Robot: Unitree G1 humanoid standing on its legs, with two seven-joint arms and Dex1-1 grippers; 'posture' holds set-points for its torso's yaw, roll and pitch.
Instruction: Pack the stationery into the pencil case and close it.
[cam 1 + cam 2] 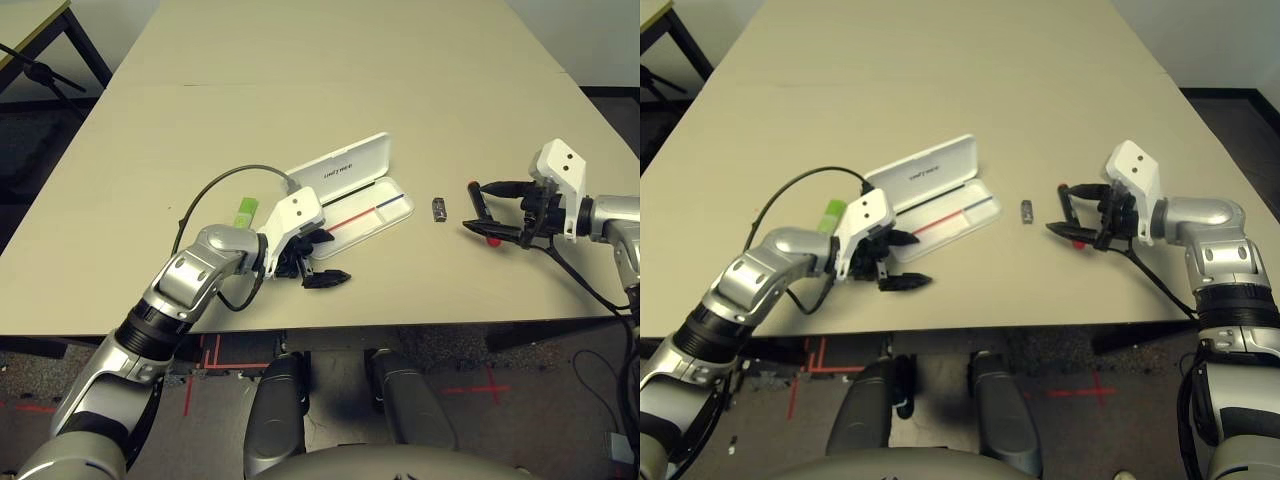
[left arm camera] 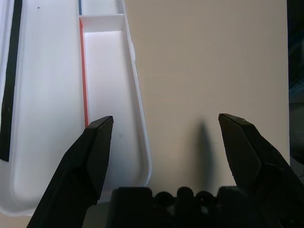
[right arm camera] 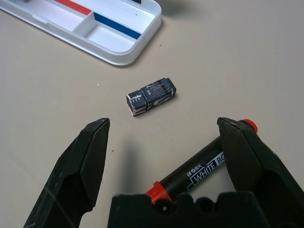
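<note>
On the beige desk [image 1: 300,90] the pencil case [image 1: 352,195] lies open and empty; highlighter [image 1: 243,212], marker [image 3: 199,173] and grey block [image 1: 438,209] remain outside; both tools, left [image 1: 318,258] and right [image 1: 478,208], gape wide, holding nothing.

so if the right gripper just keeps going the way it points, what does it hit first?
Most likely the small dark block, lying straight ahead of the open right gripper on the table; depth unclear.

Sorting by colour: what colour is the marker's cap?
Red cap on the marker; right wrist view.
</note>
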